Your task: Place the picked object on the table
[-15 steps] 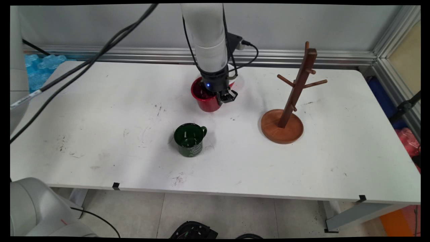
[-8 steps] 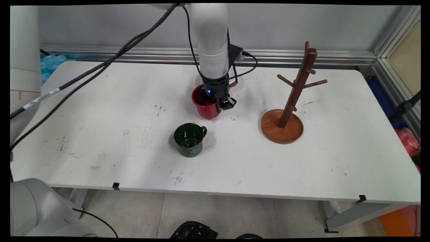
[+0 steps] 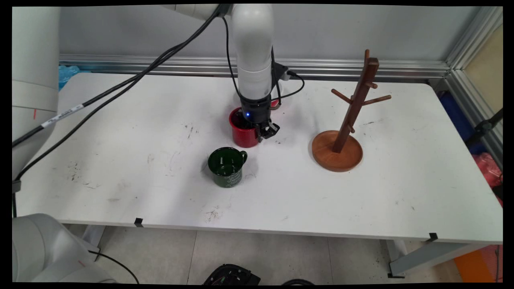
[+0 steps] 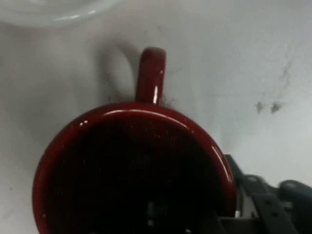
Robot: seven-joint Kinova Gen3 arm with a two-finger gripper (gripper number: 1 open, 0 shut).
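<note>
Releasing red mug (image 3: 243, 134) rim (hand (image 3: 263, 132) upright)

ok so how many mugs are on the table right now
2. The red mug stands mid-table with the gripper at its rim. The green mug stands nearer the front edge, apart from it. None hangs on the wooden mug tree. The arm could hide another.

Fixed high view across table (image 3: 120, 180); hand view close above shared red mug (image 3: 243, 136).

The arm hides the red mug's (image 3: 243, 134) far rim and handle in the main view. The hand view's bottom edge cuts off the tool (image 4: 229, 214).
</note>
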